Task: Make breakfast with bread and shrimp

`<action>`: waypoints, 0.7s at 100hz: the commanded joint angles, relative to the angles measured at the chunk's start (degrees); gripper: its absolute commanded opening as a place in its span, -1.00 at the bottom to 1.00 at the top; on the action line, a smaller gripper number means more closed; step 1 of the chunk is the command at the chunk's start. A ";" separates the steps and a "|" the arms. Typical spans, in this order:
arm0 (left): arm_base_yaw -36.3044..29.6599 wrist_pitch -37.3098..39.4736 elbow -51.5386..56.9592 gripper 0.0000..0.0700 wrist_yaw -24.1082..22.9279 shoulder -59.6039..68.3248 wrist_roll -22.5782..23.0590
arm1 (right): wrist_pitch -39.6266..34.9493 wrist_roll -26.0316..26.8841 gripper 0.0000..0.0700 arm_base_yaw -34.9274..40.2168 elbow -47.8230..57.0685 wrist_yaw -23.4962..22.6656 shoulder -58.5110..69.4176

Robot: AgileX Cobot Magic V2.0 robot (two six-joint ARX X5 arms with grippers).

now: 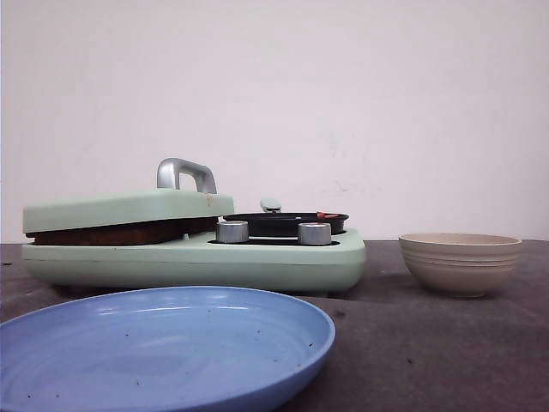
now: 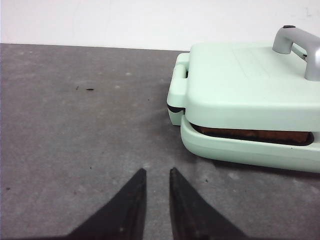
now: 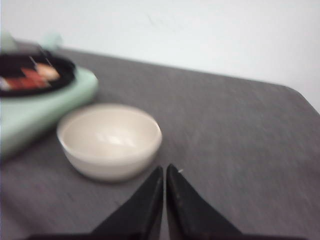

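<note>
**A:** Over bare worktop (image 2: pixel 75 125), left pincer (image 2: pixel 157 187) sits low, tips a narrow slit apart, holding nothing. Right pincer (image 3: pixel 164 182) tips pressed together, also empty, just beside the cream bowl (image 3: pixel 110 140).

**B:** Bowl contents?

**A:** Looks empty. Right wrist view is blurred, though.

**B:** Bread?

**A:** Inside the mint-green breakfast maker (image 1: pixel 197 257). Lid (image 2: pixel 240 80) is down; a brown band shows in the gap between lid and base, which I read as the bread (image 2: pixel 250 134) crust. Can't count slices from here.

**B:** Shrimp?

**A:** On the small black pan (image 1: pixel 283 223) at the machine's right end. Orange-pink shrimp (image 3: pixel 35 77) visible, soft focus.

**B:** Step?

**A:** My read: both items cooking, arms parked clear. Blue plate (image 1: pixel 163 343) up front is empty, so plating not yet done.

**B:** Next move?

**A:** Probably the left arm lifts the lid by the silver handle (image 2: pixel 300 45). Needs the pincer opened wider and brought up and across to it. Then the bread goes to the plate. Soft slices, so light squeeze. Shrimp pieces are small; a pinch must be well centred.
</note>
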 commanded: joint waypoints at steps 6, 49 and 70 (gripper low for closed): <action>0.02 -0.17 -0.98 -0.99 0.04 0.00 0.92 | -5.09 -3.67 -1.00 -2.51 -0.02 -1.03 -2.84; 0.02 -0.26 -0.94 -0.99 0.04 -0.09 0.92 | -5.38 -1.64 -1.00 -3.80 -0.02 -2.69 -2.84; 0.02 -0.24 -0.94 -0.99 0.04 -0.09 0.92 | -3.13 -1.81 -1.00 -3.82 -0.02 -4.04 -2.84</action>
